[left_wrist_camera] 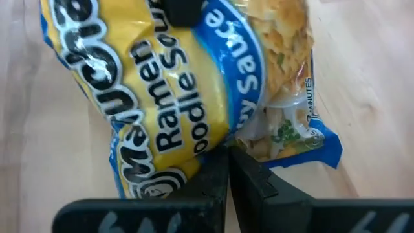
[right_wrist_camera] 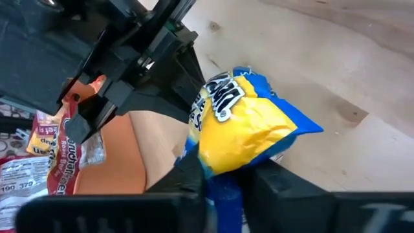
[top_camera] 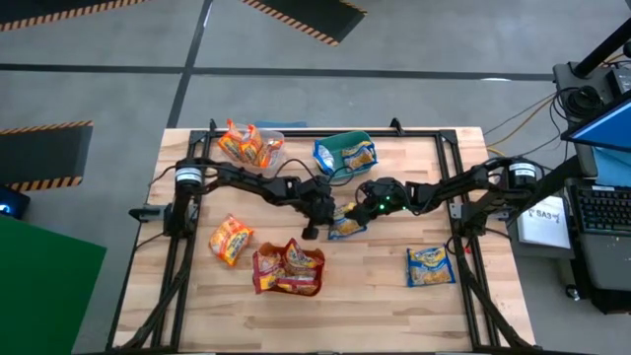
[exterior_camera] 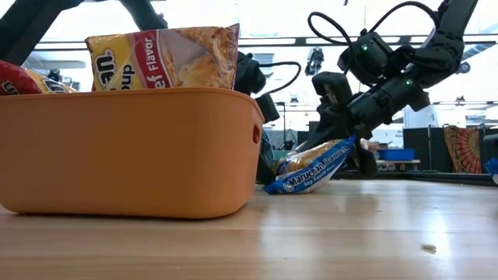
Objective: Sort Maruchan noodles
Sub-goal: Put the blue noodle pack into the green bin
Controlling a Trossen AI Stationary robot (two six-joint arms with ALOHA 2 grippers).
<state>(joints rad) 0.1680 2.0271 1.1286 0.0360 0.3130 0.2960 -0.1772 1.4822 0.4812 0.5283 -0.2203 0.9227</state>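
A blue Maruchan noodle packet [top_camera: 347, 223] hangs between my two grippers at the table's middle, tilted in the low view [exterior_camera: 315, 166]. My left gripper [top_camera: 321, 219] is shut on one end and my right gripper [top_camera: 361, 205] is shut on the other end. An orange packet [top_camera: 230, 241] and another blue packet [top_camera: 431, 266] lie flat on the table. Dark red packets fill the orange tub [top_camera: 286, 288]. More orange packets are in the clear tub [top_camera: 274, 138], and more blue ones in the teal tub [top_camera: 347, 140]. My left gripper pinches the packet's end edge [left_wrist_camera: 217, 147] between its two fingers [left_wrist_camera: 255, 184], slanting down from the table's left side. That end is the lower one [exterior_camera: 274, 187], close to the table; whether it touches the wood, I cannot tell. My right gripper pinches the packet's opposite end [right_wrist_camera: 224, 173] between its two fingers [right_wrist_camera: 278, 184], slanting down from the table's right side. The packet bulges out beyond the fingers. This end is the higher one [exterior_camera: 342, 148], clear of the table.
The orange tub [exterior_camera: 124, 148] stands close on the near side of the held packet. The teal and clear tubs stand along the far edge. Bare wood lies at the near right, around the loose blue packet.
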